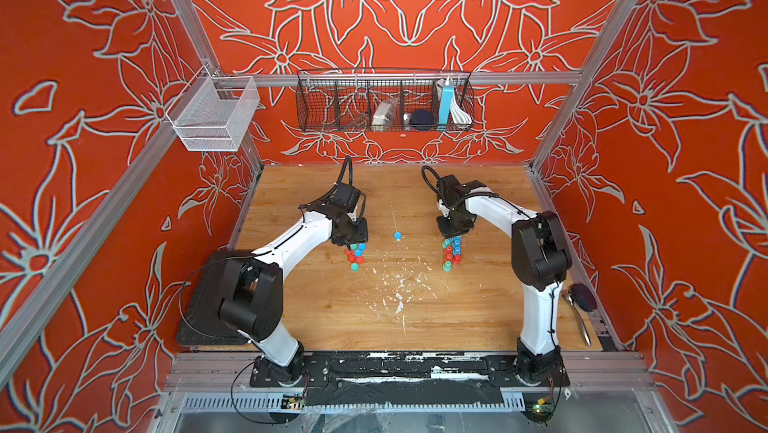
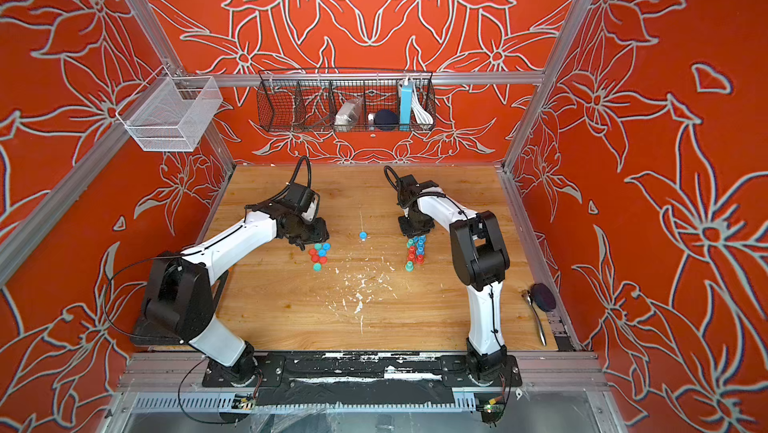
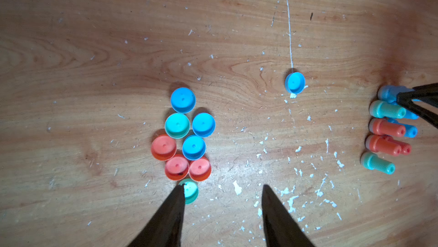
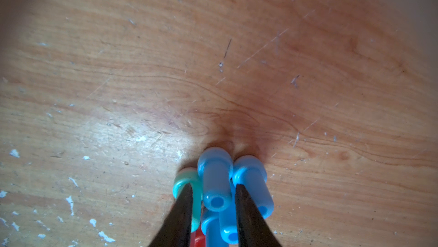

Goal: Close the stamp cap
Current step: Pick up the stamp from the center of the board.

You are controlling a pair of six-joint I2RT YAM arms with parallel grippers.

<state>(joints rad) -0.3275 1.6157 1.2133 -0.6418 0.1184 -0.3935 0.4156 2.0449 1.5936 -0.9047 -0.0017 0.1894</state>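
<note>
Item, my right gripper [image 4: 212,184]: two dark fingers parted on either side of one blue stamp [image 4: 214,174]. Whether they press it I cannot tell.

Item, blue stamp: a small plastic peg standing upright, with its wide collar down on the worktop [image 1: 478,318] and a narrower barrel above. There is a hole in its top end. It stands at the far end of my stamps [image 1: 451,252], a tight double row of blue, teal and red, right of the worktop's middle.

Item, caps [image 1: 355,254]: eight shallow round pieces in blue, teal and red, packed touching, left of the middle. My left gripper [image 3: 222,186] hangs over them, fingers spread, holding nothing.

Item, lone blue cap [image 1: 397,235]: it lies between the two groups, apart from both.

Room: bare wood runs from both groups to the far edge. White flecks [image 1: 400,307] scatter toward the near edge. A spoon [image 1: 577,316] lies along the right edge, well apart from the stamps.
</note>
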